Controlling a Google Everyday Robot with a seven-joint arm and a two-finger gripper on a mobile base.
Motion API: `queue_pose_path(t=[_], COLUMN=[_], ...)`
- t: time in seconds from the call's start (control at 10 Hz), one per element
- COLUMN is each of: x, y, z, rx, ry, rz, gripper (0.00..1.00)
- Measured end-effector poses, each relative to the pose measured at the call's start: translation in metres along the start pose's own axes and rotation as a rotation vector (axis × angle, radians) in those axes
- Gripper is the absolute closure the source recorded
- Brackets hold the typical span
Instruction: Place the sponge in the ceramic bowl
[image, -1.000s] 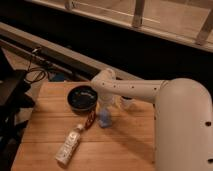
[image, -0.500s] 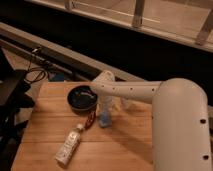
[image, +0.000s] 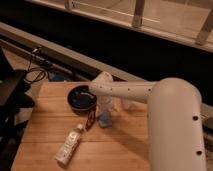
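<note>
The ceramic bowl (image: 81, 98) is dark and round and sits at the back left of the wooden table (image: 45, 120). Just to its right and a little nearer lies the small light-blue sponge (image: 105, 120) on the wood. My gripper (image: 105, 109) hangs at the end of the white arm, directly over the sponge and reaching down to it. The wrist hides the sponge's upper part. The sponge is outside the bowl, about a hand's width from its rim.
A reddish-brown elongated object (image: 91, 119) lies between the bowl and the sponge. A clear plastic bottle (image: 69, 144) lies on its side at the front left. My bulky white arm (image: 175, 125) covers the table's right side. Cables and dark equipment stand left of the table.
The arm's forearm has shifted slightly left and lower over the bowl's right edge. The sponge stays in the same spot on the table.
</note>
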Motion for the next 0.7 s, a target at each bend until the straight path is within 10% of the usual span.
queue_pose_path(t=[0.5,0.7], x=[-0.0007,-0.0013], y=[0.0021,0.0044], z=[0.0058,0.0072], rx=[0.017,0.024], ry=[0.022,0.03], rz=[0.017,0.021], gripper=[0.2,0.35])
